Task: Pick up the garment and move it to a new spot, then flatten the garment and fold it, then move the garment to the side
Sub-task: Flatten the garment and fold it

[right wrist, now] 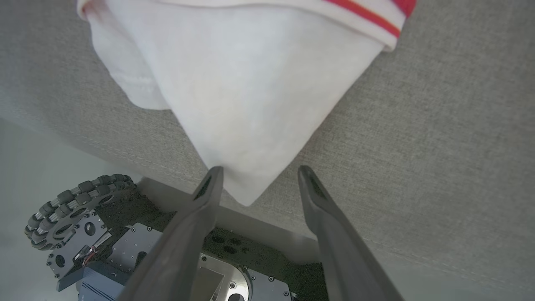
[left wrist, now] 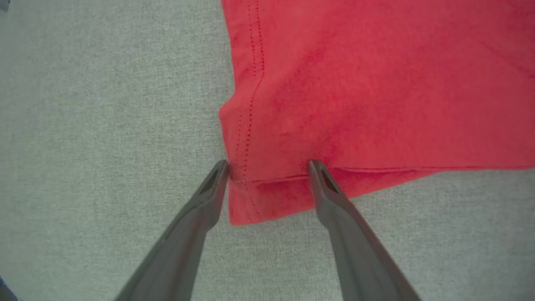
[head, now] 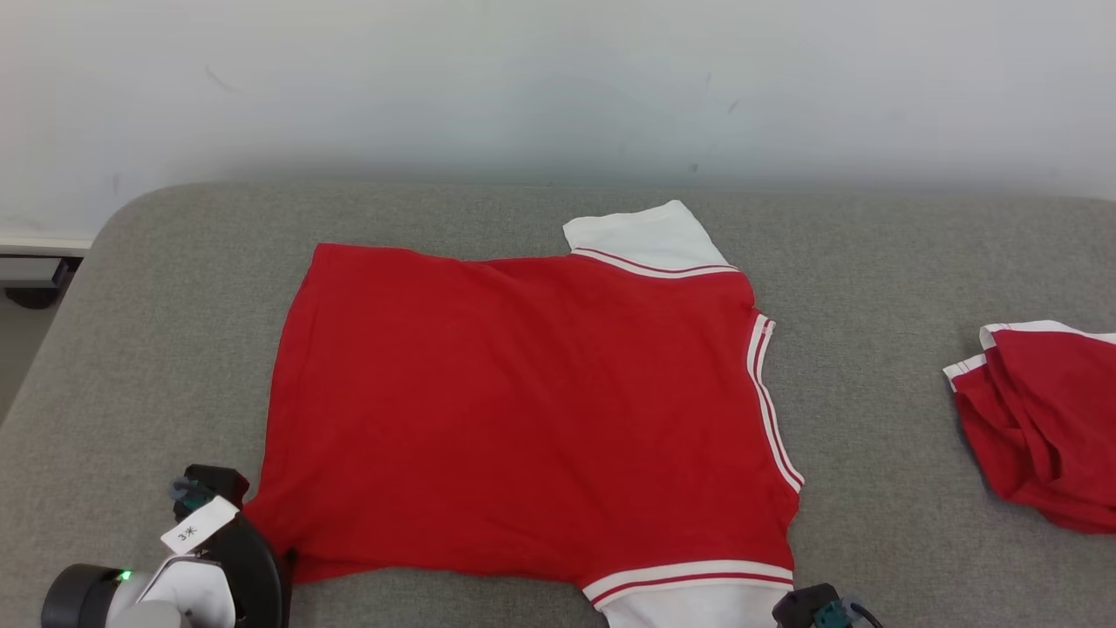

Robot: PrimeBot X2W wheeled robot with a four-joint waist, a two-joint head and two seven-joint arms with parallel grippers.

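Red knit cloth is being straddled at the bottom of the left wrist view, where the garment's hem corner (left wrist: 250, 200) is being bracketed by the left gripper (left wrist: 268, 165). Its fingers are being held apart, and nothing is being pinched. In the lower middle of the right wrist view, the point of the near white sleeve (right wrist: 234, 104) is likewise being framed by the spread fingers of the right gripper (right wrist: 260, 170), which is empty.

Further up, the garment (head: 523, 410) is being displayed spread flat across the centre of the head view on the grey upholstered surface (head: 157, 305), hem to the left and neckline to the right. It is being judged light, limp and sturdy, likely to sag and crease wherever it is not being supported. Both layers are best being taken together at the stitched hem corner and the sleeve seam, where the cloth is thickest.

At the right edge, well apart, a second red garment (head: 1046, 419) is being left crumpled.
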